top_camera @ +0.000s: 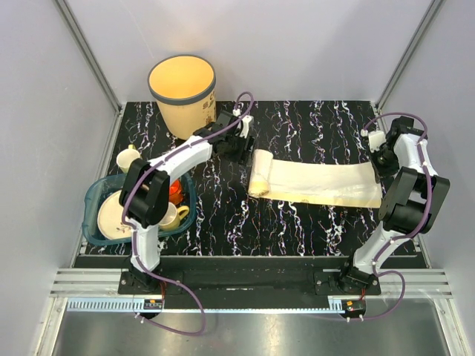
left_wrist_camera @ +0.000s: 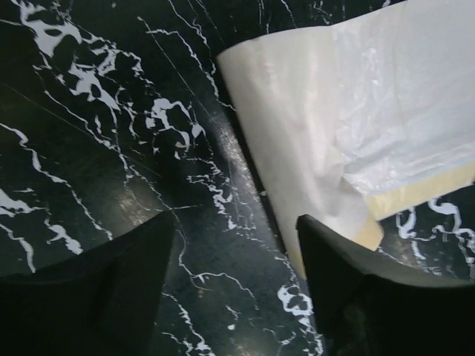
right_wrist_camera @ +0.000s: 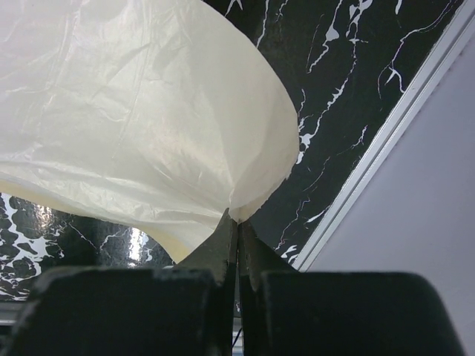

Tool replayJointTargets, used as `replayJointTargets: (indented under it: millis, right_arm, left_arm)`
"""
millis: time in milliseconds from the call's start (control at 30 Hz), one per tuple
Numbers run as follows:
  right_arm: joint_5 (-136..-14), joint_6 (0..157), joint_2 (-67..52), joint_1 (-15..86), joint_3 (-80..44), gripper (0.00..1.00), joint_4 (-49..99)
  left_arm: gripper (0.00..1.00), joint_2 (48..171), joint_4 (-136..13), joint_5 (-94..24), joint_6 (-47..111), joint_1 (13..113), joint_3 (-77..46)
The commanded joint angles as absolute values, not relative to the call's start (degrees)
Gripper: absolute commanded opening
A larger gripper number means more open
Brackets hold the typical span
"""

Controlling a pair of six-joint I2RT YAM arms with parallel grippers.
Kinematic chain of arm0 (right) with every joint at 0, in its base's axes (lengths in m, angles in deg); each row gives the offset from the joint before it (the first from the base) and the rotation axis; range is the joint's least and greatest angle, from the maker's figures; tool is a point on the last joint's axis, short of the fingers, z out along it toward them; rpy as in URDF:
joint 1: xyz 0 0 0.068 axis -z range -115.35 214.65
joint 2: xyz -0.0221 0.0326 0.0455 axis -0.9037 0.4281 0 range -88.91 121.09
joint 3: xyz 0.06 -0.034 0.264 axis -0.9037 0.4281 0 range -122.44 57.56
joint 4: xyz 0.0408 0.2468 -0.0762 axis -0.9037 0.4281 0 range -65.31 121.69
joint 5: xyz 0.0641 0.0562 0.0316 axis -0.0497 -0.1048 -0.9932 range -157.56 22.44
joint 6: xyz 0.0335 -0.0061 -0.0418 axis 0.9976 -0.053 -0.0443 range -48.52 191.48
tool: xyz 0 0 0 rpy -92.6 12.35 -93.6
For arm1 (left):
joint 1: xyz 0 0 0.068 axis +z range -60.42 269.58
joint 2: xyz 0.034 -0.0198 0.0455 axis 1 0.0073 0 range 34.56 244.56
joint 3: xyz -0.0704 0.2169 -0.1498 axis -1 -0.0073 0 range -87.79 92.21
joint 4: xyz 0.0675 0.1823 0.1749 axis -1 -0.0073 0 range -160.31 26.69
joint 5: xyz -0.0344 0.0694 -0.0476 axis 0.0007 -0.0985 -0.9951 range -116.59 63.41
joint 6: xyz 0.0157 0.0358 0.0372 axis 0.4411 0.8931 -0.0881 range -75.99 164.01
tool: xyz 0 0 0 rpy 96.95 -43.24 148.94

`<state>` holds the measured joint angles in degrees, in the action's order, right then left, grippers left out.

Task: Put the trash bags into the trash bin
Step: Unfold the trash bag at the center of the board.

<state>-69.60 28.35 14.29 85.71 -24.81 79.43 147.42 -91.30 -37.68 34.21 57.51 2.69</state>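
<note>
The trash bags (top_camera: 319,183) lie as a pale yellowish strip across the black marble table, still rolled up at the left end (top_camera: 258,178). My left gripper (top_camera: 242,154) hovers open just left of that rolled end. In the left wrist view its fingers (left_wrist_camera: 356,285) stand apart over bare table, the right one next to the roll (left_wrist_camera: 297,141). My right gripper (top_camera: 381,169) is shut on the strip's right edge. The right wrist view shows the film (right_wrist_camera: 141,119) pinched at the closed tips (right_wrist_camera: 237,216). The cream trash bin (top_camera: 182,93) stands upright at the back left, apart from both grippers.
A teal dish tray (top_camera: 95,194) at the front left holds a plate (top_camera: 113,215), a yellow mug (top_camera: 174,216) and a red item (top_camera: 176,191). A cream cup (top_camera: 128,157) stands behind it. Grey walls and metal rails (top_camera: 96,74) bound the table.
</note>
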Motion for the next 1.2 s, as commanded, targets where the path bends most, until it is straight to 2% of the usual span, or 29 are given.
replayJointTargets:
  millis: [0,167,533,900,1167]
  right_arm:
    - [-69.9,27.7,13.1,85.9,-25.9,0.0,79.7]
    - [-70.6,27.8,12.8,85.9,-25.8,0.0,80.0]
    - [-71.4,28.3,12.6,85.9,-26.9,0.0,80.9]
    - [-70.8,28.2,13.1,86.1,-26.7,0.0,80.1]
    - [-69.6,27.1,14.3,88.4,-26.6,0.0,78.5]
  left_arm:
    - [0.81,143.8,-90.7,-29.8,36.8,53.8,4.8]
    - [0.99,149.1,-93.5,-16.4,39.5,45.2,13.5]
    - [0.99,163.6,-98.8,0.8,43.6,36.8,28.3]
    - [0.99,169.1,-96.7,9.2,47.1,35.0,25.9]
    - [0.99,163.4,-94.2,11.4,48.7,38.0,17.7]
